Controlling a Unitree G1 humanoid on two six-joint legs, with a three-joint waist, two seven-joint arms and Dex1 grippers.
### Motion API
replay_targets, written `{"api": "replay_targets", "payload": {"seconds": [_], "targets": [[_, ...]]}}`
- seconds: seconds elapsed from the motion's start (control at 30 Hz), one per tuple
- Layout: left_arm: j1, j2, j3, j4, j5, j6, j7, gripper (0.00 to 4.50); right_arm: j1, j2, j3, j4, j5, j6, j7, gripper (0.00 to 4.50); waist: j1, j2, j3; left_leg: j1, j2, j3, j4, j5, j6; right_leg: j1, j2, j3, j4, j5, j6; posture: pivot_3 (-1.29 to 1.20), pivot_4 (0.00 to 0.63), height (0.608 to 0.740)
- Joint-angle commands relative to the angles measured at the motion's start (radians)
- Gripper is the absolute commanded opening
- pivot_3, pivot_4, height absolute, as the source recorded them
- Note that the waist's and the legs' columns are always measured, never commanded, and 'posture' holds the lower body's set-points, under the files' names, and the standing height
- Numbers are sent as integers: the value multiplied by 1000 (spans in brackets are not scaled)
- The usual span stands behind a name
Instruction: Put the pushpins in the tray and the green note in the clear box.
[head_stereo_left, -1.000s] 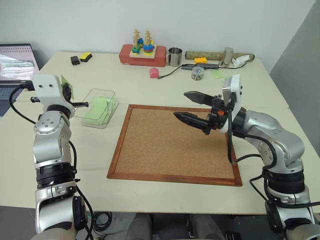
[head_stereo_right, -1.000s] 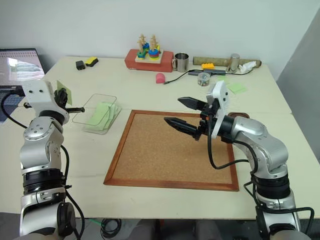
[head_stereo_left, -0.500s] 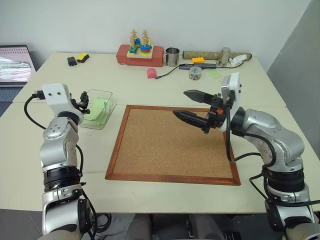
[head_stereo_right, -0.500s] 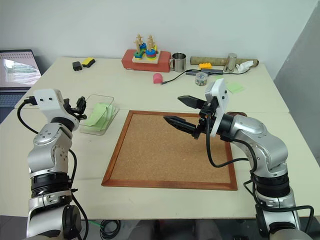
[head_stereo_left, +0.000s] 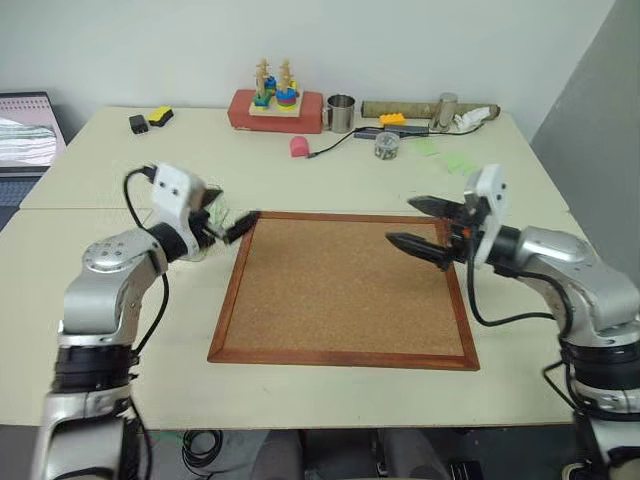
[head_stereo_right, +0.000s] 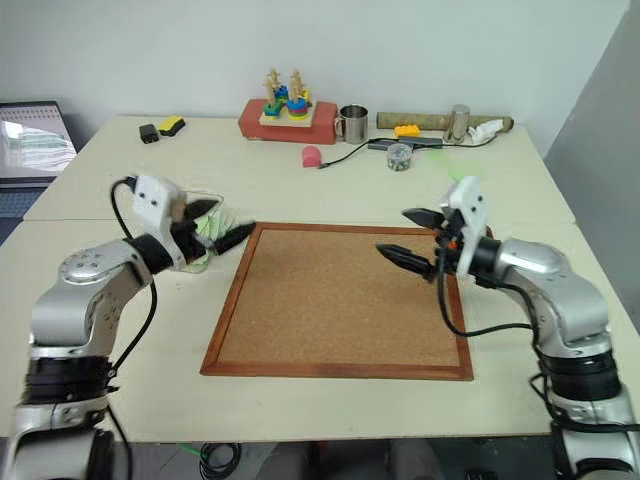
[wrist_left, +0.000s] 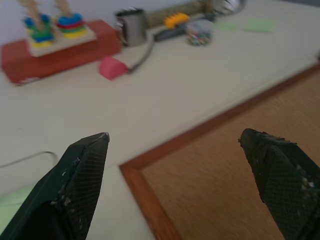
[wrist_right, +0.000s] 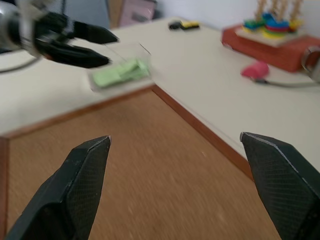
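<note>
My left gripper (head_stereo_left: 236, 216) is open and empty, hovering at the cork board's far left corner, in front of the clear box (wrist_right: 141, 53). Light green paper, the green note (wrist_right: 120, 73), lies inside that box. In the right wrist view the left gripper (wrist_right: 92, 46) hangs just beside the box. Over the board's right side my right gripper (head_stereo_left: 400, 222) stands open with nothing between its fingers. The left wrist view has its two fingertips (wrist_left: 95, 150) wide apart above the board's corner. The pushpins and the tray are in view.
A large cork board (head_stereo_left: 340, 290) with a wooden frame fills the table's middle. Along the back edge stand a red base with stacking rings (head_stereo_left: 275, 105), a metal cup (head_stereo_left: 340, 112) and a pink object (head_stereo_left: 299, 147). A laptop (head_stereo_left: 25, 125) sits far left.
The left gripper opened, letting go of the green note over the clear box, then swung right to the board's corner. The right gripper moved right and a little lower.
</note>
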Motion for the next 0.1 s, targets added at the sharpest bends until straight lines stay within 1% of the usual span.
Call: {"api": "replay_targets", "payload": {"seconds": [0.03,0.1], "targets": [[39,46,1,-68,-39,38,-79,4463,29,-33,-35,3,-15,-23,19,4360,-3,0,0,0,0,0,0,0,0,0,0,0,1,0,0,0,150,740],[79,65,-20,-92,-23,23,-112,4463,53,-38,-42,3,-21,-32,17,4360,-5,0,0,0,0,0,0,0,0,0,0,0,1,-2,3,0,150,740]]}}
